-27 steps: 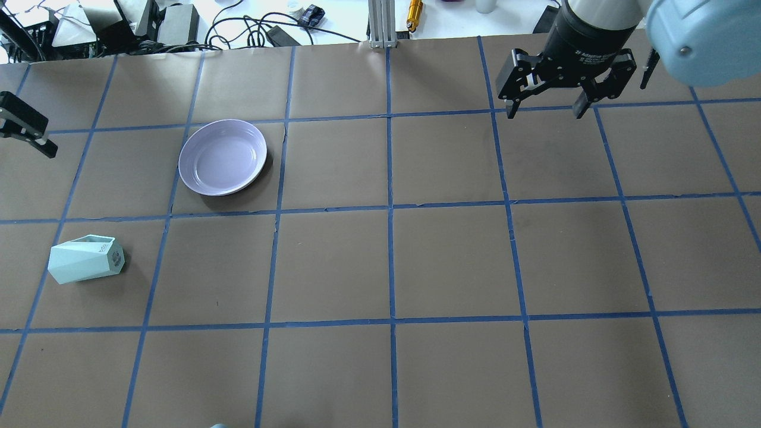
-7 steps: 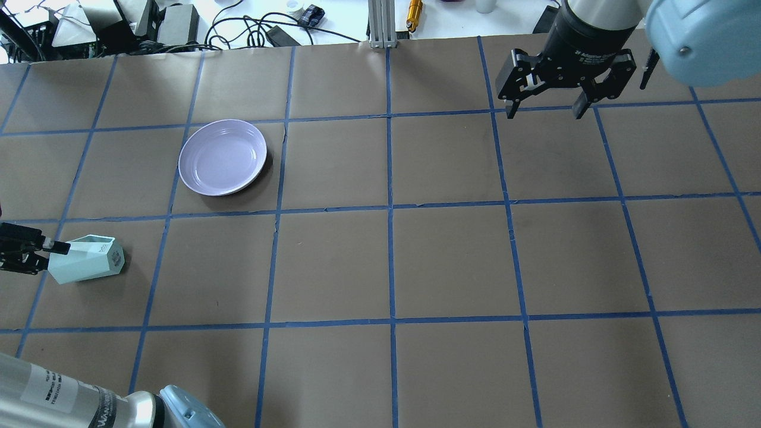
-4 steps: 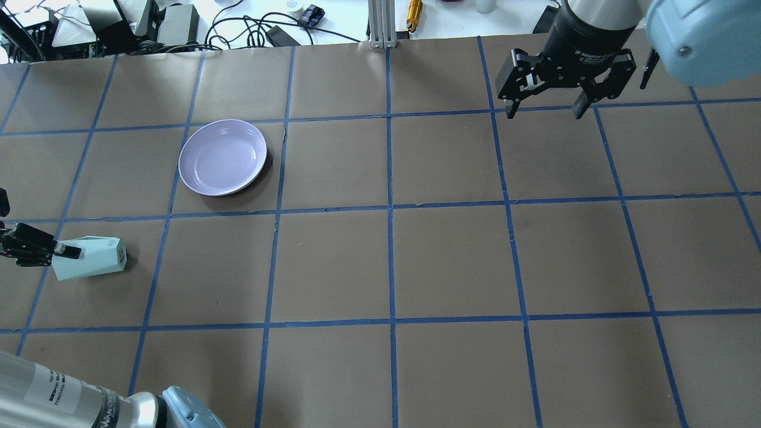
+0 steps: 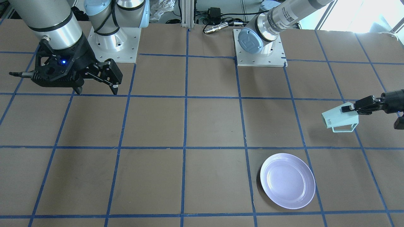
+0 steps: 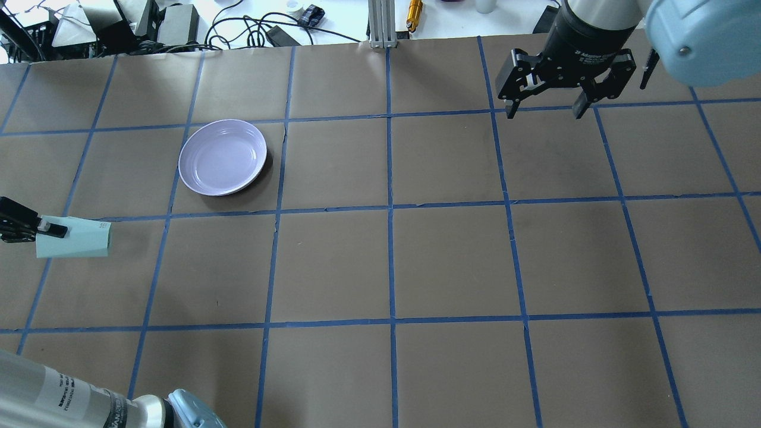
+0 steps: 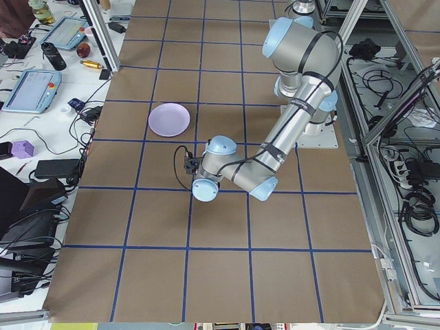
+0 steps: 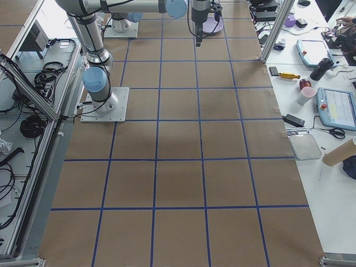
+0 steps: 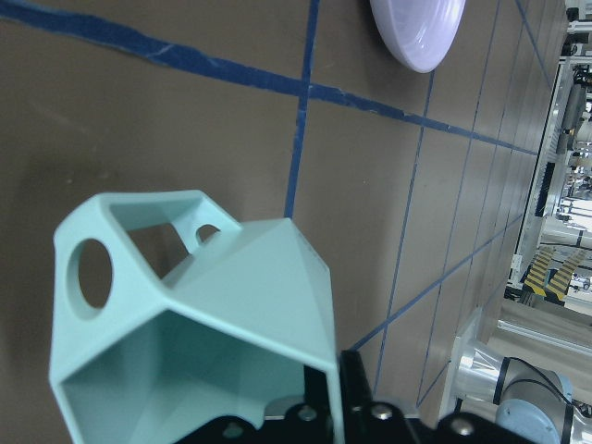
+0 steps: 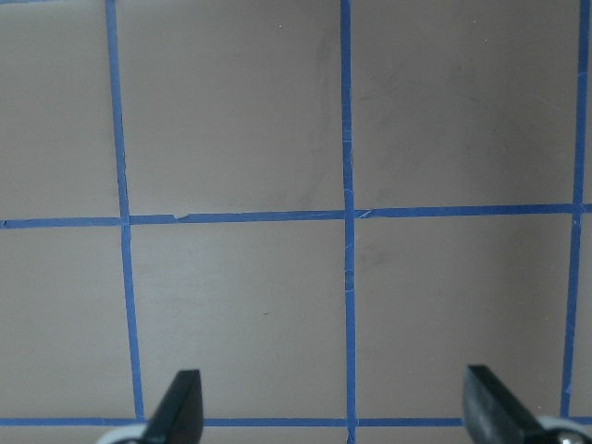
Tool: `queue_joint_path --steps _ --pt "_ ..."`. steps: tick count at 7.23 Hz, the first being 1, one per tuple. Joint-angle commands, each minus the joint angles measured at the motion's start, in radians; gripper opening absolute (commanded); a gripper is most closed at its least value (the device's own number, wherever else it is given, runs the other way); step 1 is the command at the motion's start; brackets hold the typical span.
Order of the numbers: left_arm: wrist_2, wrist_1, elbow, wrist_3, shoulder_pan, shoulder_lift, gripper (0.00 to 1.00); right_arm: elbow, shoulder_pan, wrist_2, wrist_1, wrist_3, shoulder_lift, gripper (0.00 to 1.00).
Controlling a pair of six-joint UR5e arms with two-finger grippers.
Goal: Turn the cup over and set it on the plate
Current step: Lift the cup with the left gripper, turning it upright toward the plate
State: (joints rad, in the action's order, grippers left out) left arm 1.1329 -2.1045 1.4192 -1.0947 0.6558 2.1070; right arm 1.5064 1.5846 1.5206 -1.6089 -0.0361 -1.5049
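Two tools, one cup, one plate, on a brown worktop (image 5: 452, 261) ruled into squares by blue tape (image 5: 390, 267).

1. Cup (image 5: 74, 236): at 9 o'clock on the worktop in the overhead view, close to that picture's edge. It is turned on its side, with the base toward the centre and the mouth toward the left tool (image 5: 52, 229).
2. Left tool: pinching the cup's wall at the mouth.
3. Plate (image 5: 261, 148): lies flat at 2 o'clock from the cup, well apart from it, with only bare worktop and one tape line between them.
4. Right tool (image 5: 542, 110): fingers spread wide and holding nothing, at 1 o'clock on the worktop. Open squares run from it toward the plate.

View notes:
- The front-facing view shows the handle (image 4: 345, 128) on the cup's operator side and the dark lettering (image 4: 328, 120) on its wall. The overhead view hides the handle.
- The left wrist view alone looks into the cup's hollow.
- In the exterior left view the left arm (image 6: 289, 124) covers the cup.
- Whether the cup clears the worktop cannot be told.
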Motion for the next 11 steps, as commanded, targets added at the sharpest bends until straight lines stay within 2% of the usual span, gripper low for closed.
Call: queue_joint_path --steps 1,3,5,7,10,11 --pt "0.001 -0.046 -0.077 0.05 0.092 -0.054 0.0 0.0 0.0 0.0 0.0 -0.001 0.0 1.0" --pt "0.077 -0.032 -0.075 0.109 0.212 -0.126 0.0 0.0 0.0 0.0 0.0 -0.001 0.0 1.0" --pt "0.134 0.058 -0.075 0.214 0.3 -0.183 0.0 0.0 0.0 0.0 0.0 -0.001 0.0 1.0" --pt "0.151 0.167 -0.075 0.382 0.442 -0.22 0.0 0.0 0.0 0.0 0.0 -0.001 0.0 1.0" --pt "0.218 0.387 -0.062 0.542 0.582 -0.194 0.0 0.0 0.0 0.0 0.0 0.001 0.0 1.0" --pt "0.27 0.481 -0.048 0.585 0.638 -0.179 0.0 0.0 0.0 0.0 0.0 -0.001 0.0 1.0"
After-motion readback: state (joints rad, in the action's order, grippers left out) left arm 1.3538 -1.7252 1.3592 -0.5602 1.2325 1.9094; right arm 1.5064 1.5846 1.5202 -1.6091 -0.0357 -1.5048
